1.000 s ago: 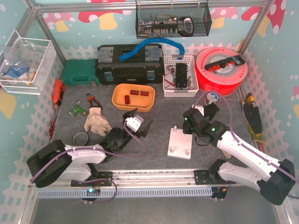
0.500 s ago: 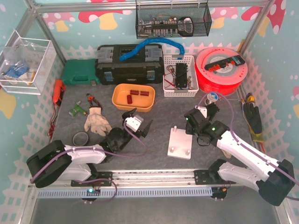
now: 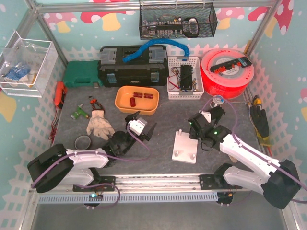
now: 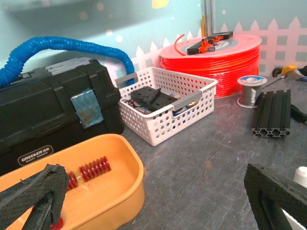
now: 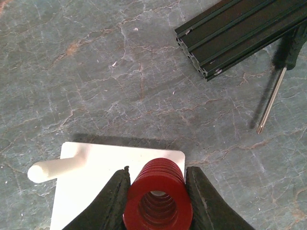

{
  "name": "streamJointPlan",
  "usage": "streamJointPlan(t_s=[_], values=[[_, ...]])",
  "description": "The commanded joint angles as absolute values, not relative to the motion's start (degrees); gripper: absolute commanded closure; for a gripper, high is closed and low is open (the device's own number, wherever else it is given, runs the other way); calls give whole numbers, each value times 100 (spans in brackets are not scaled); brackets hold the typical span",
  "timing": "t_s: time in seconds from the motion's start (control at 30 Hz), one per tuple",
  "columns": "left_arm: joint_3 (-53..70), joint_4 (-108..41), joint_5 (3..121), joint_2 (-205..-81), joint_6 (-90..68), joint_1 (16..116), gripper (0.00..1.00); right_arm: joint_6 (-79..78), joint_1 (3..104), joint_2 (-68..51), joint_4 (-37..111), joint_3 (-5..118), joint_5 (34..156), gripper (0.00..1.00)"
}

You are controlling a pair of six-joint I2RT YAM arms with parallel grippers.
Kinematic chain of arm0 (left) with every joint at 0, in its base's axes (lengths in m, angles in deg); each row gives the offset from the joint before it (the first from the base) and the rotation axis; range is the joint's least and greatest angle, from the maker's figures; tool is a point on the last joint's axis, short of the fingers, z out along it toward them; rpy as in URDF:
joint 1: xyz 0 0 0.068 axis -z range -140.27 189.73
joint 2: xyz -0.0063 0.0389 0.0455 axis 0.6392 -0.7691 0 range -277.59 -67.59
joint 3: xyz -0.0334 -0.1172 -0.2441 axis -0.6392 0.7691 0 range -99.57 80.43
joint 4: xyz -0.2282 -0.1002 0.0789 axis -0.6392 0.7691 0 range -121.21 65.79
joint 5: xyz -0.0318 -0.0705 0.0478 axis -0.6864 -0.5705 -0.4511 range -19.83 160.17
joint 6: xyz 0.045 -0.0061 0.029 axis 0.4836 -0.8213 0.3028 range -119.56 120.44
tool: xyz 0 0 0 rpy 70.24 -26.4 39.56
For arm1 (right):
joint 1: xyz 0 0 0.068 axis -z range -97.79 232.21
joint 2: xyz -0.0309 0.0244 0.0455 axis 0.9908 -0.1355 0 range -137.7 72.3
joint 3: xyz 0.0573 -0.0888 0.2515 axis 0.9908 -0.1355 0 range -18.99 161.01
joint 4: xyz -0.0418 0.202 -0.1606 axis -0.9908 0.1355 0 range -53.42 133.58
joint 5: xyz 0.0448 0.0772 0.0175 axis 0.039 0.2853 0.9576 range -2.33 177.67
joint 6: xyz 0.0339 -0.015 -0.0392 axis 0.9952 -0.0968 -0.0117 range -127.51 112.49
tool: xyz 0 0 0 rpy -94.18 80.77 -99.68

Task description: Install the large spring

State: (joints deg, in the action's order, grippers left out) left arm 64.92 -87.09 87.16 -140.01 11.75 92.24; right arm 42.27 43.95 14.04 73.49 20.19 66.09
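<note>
My right gripper (image 5: 157, 199) is shut on a large red spring (image 5: 158, 201), its bore facing the camera. It hangs over the far-right corner of a white base plate (image 5: 100, 191). A bit of white shows through the bore. A bare white peg (image 5: 55, 168) stands at the plate's left. In the top view the right gripper (image 3: 195, 132) is at the plate's (image 3: 184, 146) far right corner. My left gripper (image 3: 144, 125) is open and empty, beside an orange bin (image 4: 112, 191) holding more red springs (image 4: 94, 168).
A black aluminium extrusion (image 5: 240, 36) and a thin tool shaft (image 5: 271, 103) lie beyond the plate. A white basket (image 3: 184, 78), red filament spool (image 3: 227, 67) and black toolbox (image 3: 132, 64) line the back. A glove (image 3: 100, 125) and a black ring (image 3: 83, 142) lie at the left.
My right gripper with the spring has shifted slightly down, towards the plate. The left arm has not moved.
</note>
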Motion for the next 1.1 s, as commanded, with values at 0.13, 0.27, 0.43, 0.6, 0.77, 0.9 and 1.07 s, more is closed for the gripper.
streamJointPlan(t_s=[0.13, 0.27, 0.43, 0.6, 0.77, 0.9, 1.07], values=[[6338, -8663, 8813, -13941, 1151, 9194, 1, 4198, 4506, 1314, 6636, 1692, 6714, 92], [6329, -8666, 8836, -13961, 1152, 9194, 1, 4227, 4577, 1202, 6453, 1574, 6802, 87], [6340, -8688, 8874, -13974, 1167, 9194, 1, 4184, 4704, 1009, 6213, 1427, 7000, 82], [6345, -8716, 8990, -13989, 1178, 9194, 1, 4145, 4792, 1011, 6128, 1405, 7096, 67], [6307, -8820, 9321, -14122, 1082, 9185, 1, 4006, 4860, 1247, 6137, 1464, 7083, 55], [6141, -8664, 9730, -14247, 711, 9158, 1, 3860, 4922, 1547, 6191, 1583, 7082, 44], [5602, -7478, 9947, -14191, -60, 8859, 1, 3107, 4927, 1757, 6036, 2110, 6959, 28]])
